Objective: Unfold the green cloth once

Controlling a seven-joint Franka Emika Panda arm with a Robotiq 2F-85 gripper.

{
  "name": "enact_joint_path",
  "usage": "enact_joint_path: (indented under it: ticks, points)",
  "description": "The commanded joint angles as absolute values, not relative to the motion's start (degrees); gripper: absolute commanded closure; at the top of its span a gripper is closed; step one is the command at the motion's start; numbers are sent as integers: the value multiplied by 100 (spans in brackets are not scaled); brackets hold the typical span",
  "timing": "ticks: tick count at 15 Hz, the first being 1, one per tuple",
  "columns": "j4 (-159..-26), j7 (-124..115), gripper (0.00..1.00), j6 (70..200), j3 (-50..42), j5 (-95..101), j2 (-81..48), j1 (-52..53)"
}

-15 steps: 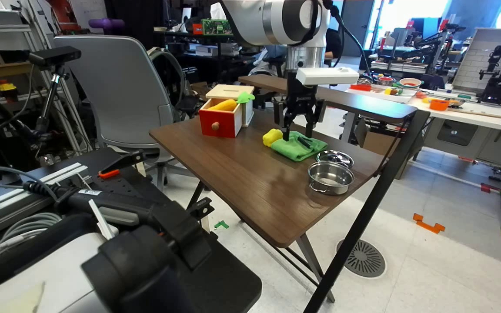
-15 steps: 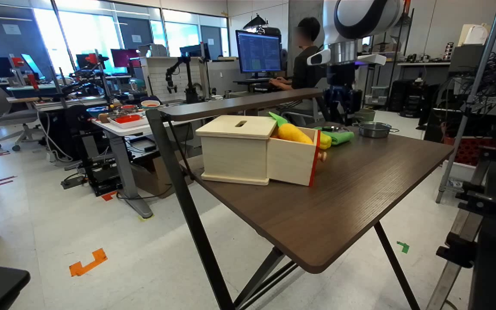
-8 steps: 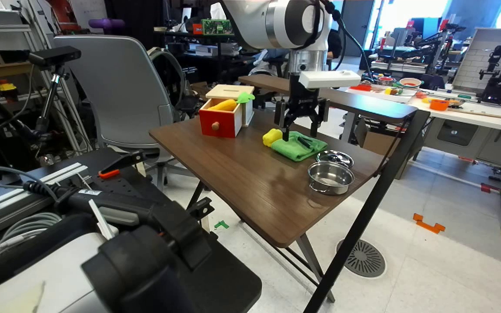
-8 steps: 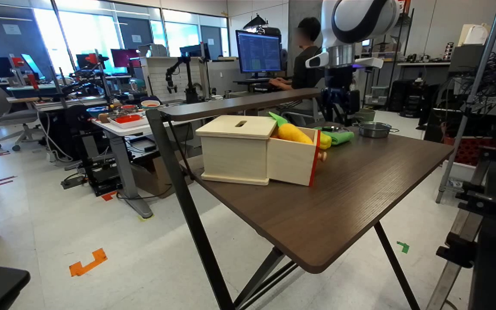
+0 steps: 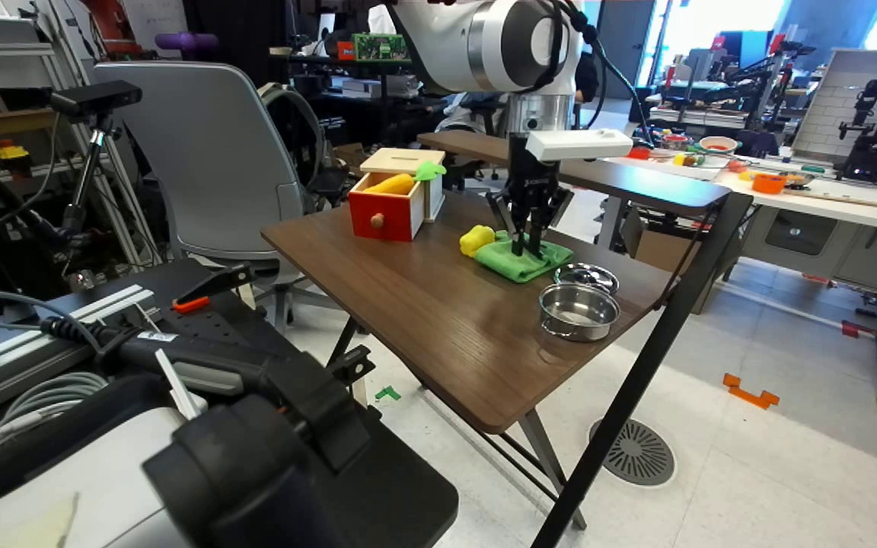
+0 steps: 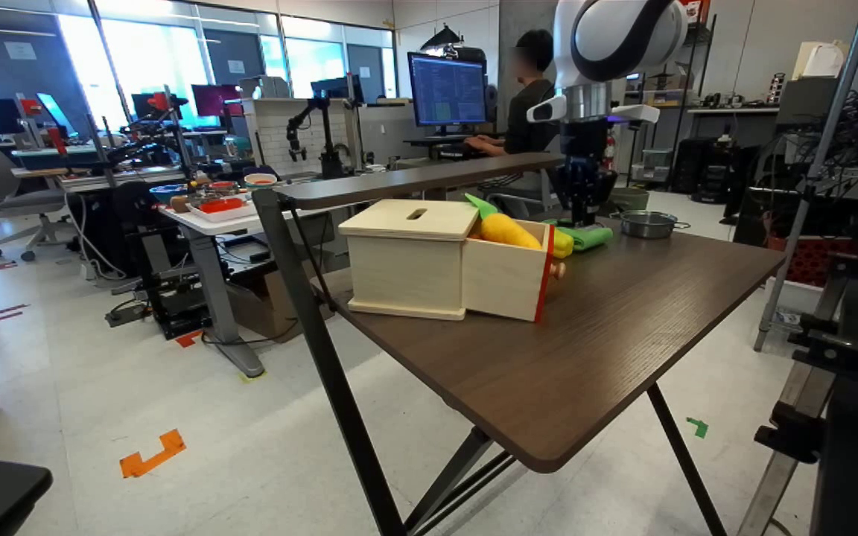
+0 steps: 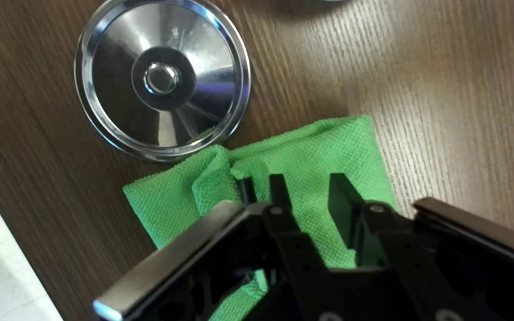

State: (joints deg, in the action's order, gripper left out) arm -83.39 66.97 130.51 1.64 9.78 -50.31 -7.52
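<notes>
Folded green cloth on brown wood-grain table.
Black two-fingered tool over it, jaws narrowly apart; round silver metal lid lies just beside cloth.

Black fingers parted over folded green cloth, metal lid beside it, brown wood-grain tabletop.

In an exterior view my Panda arm shows glossy white at the upper middle of the frame, ringed by a silver-grey band; black cables run along it. Below comes a bare metal collar with a small dark hole, then a white boxy housing. My claw is black, its pale lettering too small for me to read. In the wrist view, grey screw heads dot its black fingers, flanked by dull grey bars.
</notes>
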Motion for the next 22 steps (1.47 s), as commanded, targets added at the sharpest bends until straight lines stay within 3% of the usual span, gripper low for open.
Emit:
enact_joint_path:
  ticks: [1,2,7,8,9,11,17,22]
  points:
    - [-7986,6849,76,12930,235,967,-5248,-840]
    - [-7949,6842,58,12933,232,973,-5261,-834]
    - [-7816,6867,25,12927,241,967,-5308,-835]
    - [-7788,6875,30,12904,236,975,-5323,-829]
    - [-7760,6873,60,12876,222,991,-5340,-816]
    - [-7737,6898,57,12863,231,981,-5366,-820]
    - [-7590,6933,99,12799,230,971,-5510,-829]
    - [-7402,6950,100,12691,222,968,-5666,-842]
